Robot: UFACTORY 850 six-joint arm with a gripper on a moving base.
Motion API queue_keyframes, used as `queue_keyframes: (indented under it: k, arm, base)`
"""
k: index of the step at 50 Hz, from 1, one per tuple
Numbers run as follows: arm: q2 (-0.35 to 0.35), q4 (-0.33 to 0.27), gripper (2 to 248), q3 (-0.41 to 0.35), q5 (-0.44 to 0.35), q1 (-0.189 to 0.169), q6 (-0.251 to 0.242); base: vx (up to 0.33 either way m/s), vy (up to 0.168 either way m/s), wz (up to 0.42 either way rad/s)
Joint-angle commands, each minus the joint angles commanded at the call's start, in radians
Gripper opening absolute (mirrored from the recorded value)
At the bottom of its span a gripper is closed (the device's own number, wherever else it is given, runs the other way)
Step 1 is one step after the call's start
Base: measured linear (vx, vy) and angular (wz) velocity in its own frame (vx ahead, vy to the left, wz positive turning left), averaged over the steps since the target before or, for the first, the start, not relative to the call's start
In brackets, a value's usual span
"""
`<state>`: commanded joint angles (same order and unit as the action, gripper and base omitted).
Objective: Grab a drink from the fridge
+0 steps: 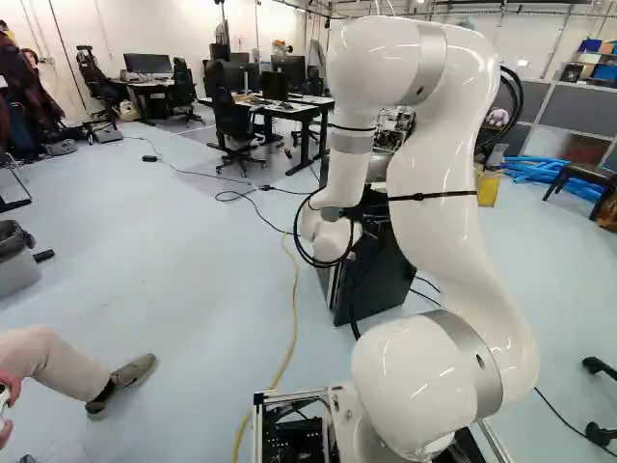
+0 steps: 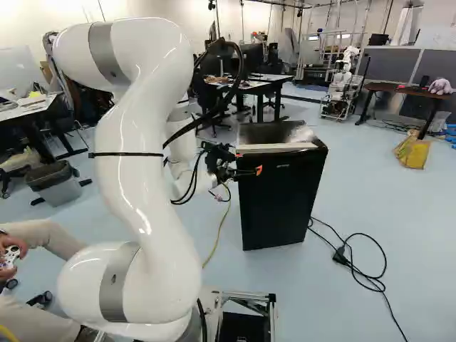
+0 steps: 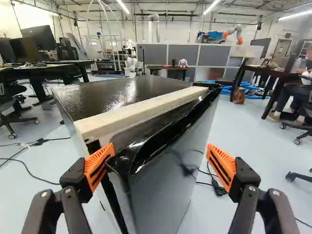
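No drink shows; if there is one, it is presumably inside the black fridge (image 2: 279, 196), which stands on the floor (image 2: 385, 221) ahead of the base, right of the middle in the right base view. The fridge stands upright, as it must for its shelves to hold anything level, so its long axis is vertical. Its door (image 3: 163, 197) faces back towards the base, a little askew to the gripper's line, which should suit an arm reaching from this side. I can't tell whether the door is fully closed.

A pale strip (image 3: 139, 112) lies level along the front of the fridge's top, just behind the door's upper edge; what it is for isn't clear.

The gripper (image 3: 160, 158) is spread wide, clamped on nothing. The door's near upper corner comes between its fingers: one orange pad (image 3: 97, 168) is close by the side edge, perhaps touching, the other (image 3: 222, 165) out beyond the front face. That placing looks meant for pulling the door open by its edge; slipping off the glossy corner is the risk.

Beside the fridge, a power cable (image 2: 374, 278) lies looped on the floor.
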<state>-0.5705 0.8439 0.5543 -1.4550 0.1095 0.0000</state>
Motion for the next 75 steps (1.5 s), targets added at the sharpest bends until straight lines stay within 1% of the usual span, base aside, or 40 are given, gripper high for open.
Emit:
queue_keyframes:
  k: [60,75]
  arm:
    - [0.163,0.112,247,-0.263,-0.002,0.021,0.000]
    - [0.204,0.145,247,-0.329,-0.002,0.016,0.000]
  base:
    - [0.000,0.000,0.000]
    - [0.000,0.000,0.000]
